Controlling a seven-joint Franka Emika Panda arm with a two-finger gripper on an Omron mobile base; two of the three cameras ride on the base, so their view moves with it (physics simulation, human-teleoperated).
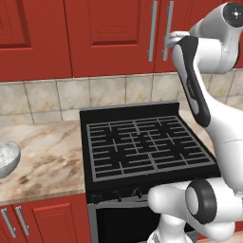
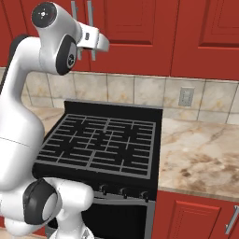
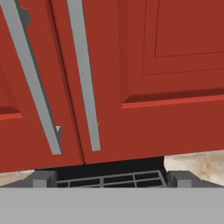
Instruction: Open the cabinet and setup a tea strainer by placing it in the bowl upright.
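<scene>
Red cabinet (image 3: pixel 175 65) doors closed, tool (image 3: pixel 111 179) near

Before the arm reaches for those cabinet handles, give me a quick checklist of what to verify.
1. Red wall cabinet with raised-panel doors is shut, ready to be opened: ok.
2. Two long silver bar handles sit straight ahead in the hand view: ok.
3. Gripper is raised to handle height, apart from the doors: ok.
4. Finger opening wide enough for a handle: cannot tell.
5. Silvery-grey round bowl waits on the marble counter left of the black stove: ok.
6. Tea strainer located: cannot tell.
</scene>
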